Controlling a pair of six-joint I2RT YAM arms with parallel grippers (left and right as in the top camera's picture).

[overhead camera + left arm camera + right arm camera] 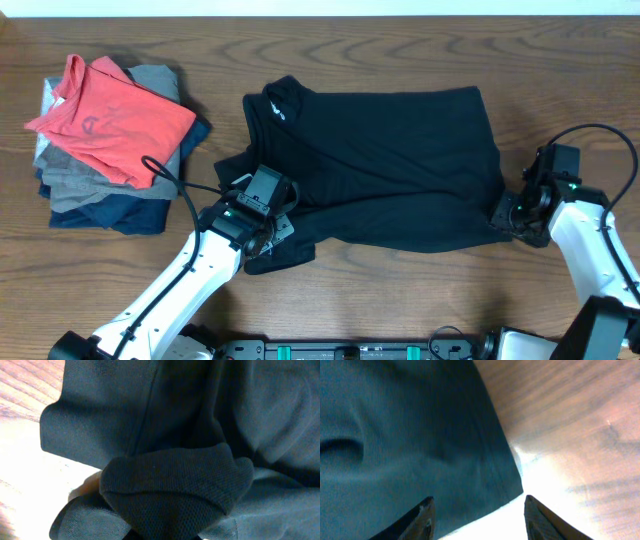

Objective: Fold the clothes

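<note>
The black shirt [390, 165] lies spread across the middle of the wooden table, with its collar and small white mark [275, 106] at the upper left. My left gripper [263, 232] is at the shirt's lower-left sleeve. In the left wrist view a bunched fold of the shirt [175, 480] rises from the jaws and hides the fingers. My right gripper [506, 214] is at the shirt's lower-right corner. In the right wrist view its fingers [477, 504] are open, one over the shirt's corner [420, 445], the other over bare table.
A pile of folded clothes stands at the left, with a coral-red shirt [110, 115] on top and grey and navy garments [125, 208] under it. Bare wood [560, 80] lies right of the black shirt. A black cable [165, 172] loops near the pile.
</note>
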